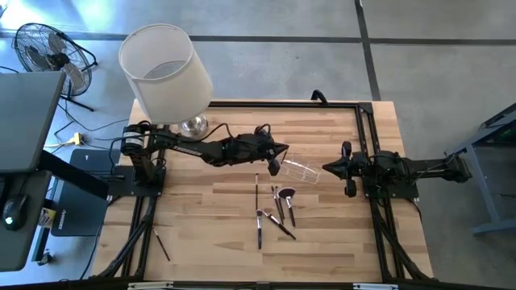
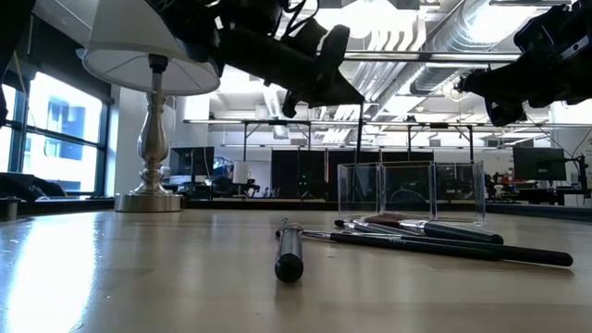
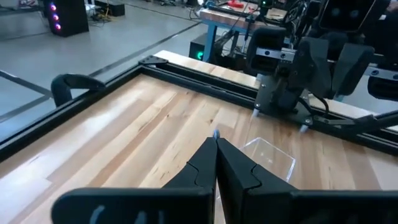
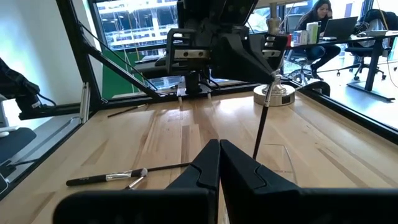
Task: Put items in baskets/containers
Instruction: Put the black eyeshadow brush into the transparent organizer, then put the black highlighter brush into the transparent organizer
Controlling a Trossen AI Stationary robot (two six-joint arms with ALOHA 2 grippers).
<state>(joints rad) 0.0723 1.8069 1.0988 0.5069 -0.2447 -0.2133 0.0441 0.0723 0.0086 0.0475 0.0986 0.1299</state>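
Far left on the tabletop stood a lamp w/ a big white shade and a silver base. One stray thin dark brush lay well apart from the rest, at the near left edge beside the left arm's frame.

The left arm reached from the left side toward the centre. Its left gripper hung above the tabletop, pinched shut on a slim dark-handled brush; in the right wrist view the brush hung nearly upright from the fingers, lower end down by the clear box. The left wrist view showed the two fingers pressed together, w/ a bit of the brush tip poking out past them.

Just right of that gripper the clear plastic box sat on the tabletop, approx midway between the two grippers; whether anything was inside, cannot tell.

Near side of the box, the other brushes lay in a loose cluster, some crossing each other, incl one w/ a fluffy pinkish head. Two brushes lay end to end at the cluster's left, pointing near-to-far.

On the right, the right gripper waited just right of the box, raised off the tabletop, fingers closed together and empty in its wrist view
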